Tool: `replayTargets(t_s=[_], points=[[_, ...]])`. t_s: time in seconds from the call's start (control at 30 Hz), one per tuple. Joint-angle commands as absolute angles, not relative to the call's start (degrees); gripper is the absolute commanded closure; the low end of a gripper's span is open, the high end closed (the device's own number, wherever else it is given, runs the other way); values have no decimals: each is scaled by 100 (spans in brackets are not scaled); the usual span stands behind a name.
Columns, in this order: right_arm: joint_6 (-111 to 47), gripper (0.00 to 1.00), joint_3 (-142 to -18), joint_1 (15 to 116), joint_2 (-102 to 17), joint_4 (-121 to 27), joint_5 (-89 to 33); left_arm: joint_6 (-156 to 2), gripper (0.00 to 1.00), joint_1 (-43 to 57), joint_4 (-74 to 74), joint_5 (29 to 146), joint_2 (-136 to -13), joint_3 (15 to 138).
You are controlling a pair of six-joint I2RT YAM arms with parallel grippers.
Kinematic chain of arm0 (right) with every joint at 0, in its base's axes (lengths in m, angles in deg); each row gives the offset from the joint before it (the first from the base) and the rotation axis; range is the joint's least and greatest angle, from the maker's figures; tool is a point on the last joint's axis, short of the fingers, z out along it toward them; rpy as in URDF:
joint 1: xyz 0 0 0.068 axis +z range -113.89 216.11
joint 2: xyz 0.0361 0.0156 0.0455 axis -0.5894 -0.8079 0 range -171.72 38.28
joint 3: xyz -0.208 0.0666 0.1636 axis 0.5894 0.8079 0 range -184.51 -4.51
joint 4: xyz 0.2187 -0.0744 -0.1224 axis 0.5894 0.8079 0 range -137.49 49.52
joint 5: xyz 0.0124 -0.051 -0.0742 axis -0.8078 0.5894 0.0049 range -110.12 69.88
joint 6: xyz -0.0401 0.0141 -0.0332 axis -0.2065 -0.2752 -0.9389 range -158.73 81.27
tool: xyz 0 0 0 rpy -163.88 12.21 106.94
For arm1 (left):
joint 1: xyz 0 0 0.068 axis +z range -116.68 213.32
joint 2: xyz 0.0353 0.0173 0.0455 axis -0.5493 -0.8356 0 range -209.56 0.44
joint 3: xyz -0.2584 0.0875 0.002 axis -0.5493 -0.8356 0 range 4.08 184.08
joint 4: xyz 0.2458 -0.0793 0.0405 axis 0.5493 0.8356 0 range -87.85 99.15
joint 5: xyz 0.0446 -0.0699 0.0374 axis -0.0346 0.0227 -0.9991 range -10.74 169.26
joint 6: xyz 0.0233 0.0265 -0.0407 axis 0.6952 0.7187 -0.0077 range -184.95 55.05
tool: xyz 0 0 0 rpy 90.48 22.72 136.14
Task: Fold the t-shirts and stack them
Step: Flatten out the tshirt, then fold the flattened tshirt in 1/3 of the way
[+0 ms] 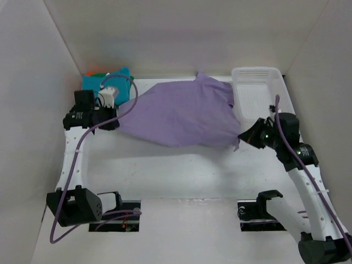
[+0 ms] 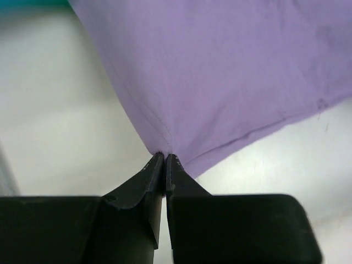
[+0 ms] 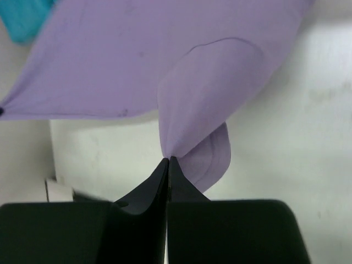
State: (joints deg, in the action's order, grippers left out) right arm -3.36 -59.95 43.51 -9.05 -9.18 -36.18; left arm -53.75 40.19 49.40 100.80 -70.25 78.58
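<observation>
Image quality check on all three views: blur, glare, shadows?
Top external: even, diffuse light, sharp, faint shadow under the lavender t-shirt. Left wrist: seam stitching crisp, black jaws lack detail, no glare. Right wrist: cloth sharp near the jaws, teal t-shirt in the corner soft.

— What encloses the white counter [image 1: 181, 170]?
— Plain white panels: a far wall [image 1: 187, 33], a left wall [image 1: 27, 110] and a right wall [image 1: 330, 82], all bare.
— And the light?
— Soft and even, with only faint shadows on the counter.
</observation>
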Motion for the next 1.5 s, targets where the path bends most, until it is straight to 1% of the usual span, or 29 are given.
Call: replayTargets(t_s=[0.0, 0.1, 0.2, 0.4, 0.5, 0.6, 0.77, 0.9, 1.03, 1.27, 1.47], points=[[-349, 100, -5656, 4739, -637, 285, -3577, -4642, 100, 3978, 5953, 9896, -6689, 6932], [-454, 100, -5593, 4899, -602, 980, -3454, -4247, 100, 4022, 6340, 9589, -6557, 6185], [-726, 100, -5759, 4899, -724, 1499, -3445, -3913, 100, 4084, 6700, 9263, -6451, 5762], [-1262, 100, -6401, 4829, -1041, 2019, -3304, -3472, 100, 4180, 7352, 9253, -6354, 5927], [-1386, 100, -6533, 4715, -1304, 1608, -3322, -3436, 99, 4259, 7133, 9297, -6564, 6068], [-1404, 100, -6604, 4723, -1813, 765, -3392, -3594, 99, 4399, 6825, 9472, -6994, 6374], [-1386, 100, -6761, 4574, -2832, -843, -3585, -3945, 99, 4795, 6377, 9807, -7820, 7007], [-1395, 100, -7025, 4381, -3746, -1645, -3691, -4297, 97, 4980, 6087, 9948, -8216, 7281], [-1509, 100, -7437, 4222, -4432, -1883, -3665, -4482, 97, 5059, 5902, 9983, -8489, 7220], [-1667, 100, -8071, 4029, -5145, -1822, -3568, -4816, 97, 5279, 5550, 10106, -8937, 7307], [-1799, 100, -8309, 4064, -5664, -1699, -3507, -4852, 96, 5261, 5524, 10203, -9517, 7588]])
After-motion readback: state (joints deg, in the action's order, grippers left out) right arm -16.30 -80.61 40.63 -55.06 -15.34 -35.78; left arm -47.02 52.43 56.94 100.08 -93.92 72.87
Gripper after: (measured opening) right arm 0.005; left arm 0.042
